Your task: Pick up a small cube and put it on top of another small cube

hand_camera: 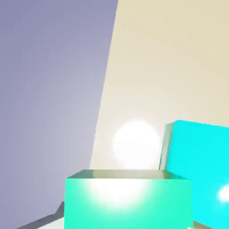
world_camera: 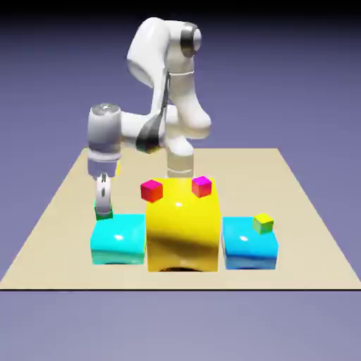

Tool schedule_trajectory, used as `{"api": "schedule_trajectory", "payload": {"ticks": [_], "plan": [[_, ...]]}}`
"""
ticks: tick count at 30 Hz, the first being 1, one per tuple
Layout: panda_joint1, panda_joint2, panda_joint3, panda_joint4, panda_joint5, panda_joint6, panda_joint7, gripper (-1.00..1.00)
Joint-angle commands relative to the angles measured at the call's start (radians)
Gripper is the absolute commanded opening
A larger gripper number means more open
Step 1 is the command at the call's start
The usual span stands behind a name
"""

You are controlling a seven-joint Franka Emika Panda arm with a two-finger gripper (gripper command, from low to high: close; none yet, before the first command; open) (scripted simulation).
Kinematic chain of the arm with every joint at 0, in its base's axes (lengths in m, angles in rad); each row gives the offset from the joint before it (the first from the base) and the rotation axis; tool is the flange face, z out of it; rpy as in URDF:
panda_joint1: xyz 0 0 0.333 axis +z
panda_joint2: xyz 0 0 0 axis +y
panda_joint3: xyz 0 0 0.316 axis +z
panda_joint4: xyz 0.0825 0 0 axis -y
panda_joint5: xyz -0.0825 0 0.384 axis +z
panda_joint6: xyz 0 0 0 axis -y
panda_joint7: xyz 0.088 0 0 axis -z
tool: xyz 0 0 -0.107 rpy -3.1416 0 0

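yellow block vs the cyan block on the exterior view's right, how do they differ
The yellow block is taller and wider than the cyan block. The yellow block carries two cubes, a red cube and a magenta cube; the cyan block carries one yellow-green cube. Both are glossy and rest on the table.

A tan table (world_camera: 296, 204) is seen before the blue-violet backdrop. Directly on it three blocks are set in a row near its front edge: a cyan block (world_camera: 118, 242) at the exterior view's left, a large yellow block (world_camera: 182, 236) touching it in the middle, and another cyan block (world_camera: 249, 247) at the right
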Motion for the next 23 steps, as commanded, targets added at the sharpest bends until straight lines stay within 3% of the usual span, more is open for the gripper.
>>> {"api": "schedule_trajectory", "payload": {"ticks": [1,13,15,20,21,23], "plan": [[-0.009,-0.036,0.017,-0.012,0.010,-0.029,0.031,-1.00],[-0.057,-0.471,0.221,-0.155,0.144,-0.362,0.391,-1.00],[-0.057,-0.472,0.222,-0.155,0.144,-0.364,0.393,-1.00],[-0.072,-0.395,0.253,-0.281,0.128,-0.164,0.419,-1.00],[-0.072,-0.395,0.253,-0.281,0.128,-0.164,0.419,1.00],[-0.069,-0.412,0.246,-0.254,0.132,-0.207,0.413,1.00]]}}
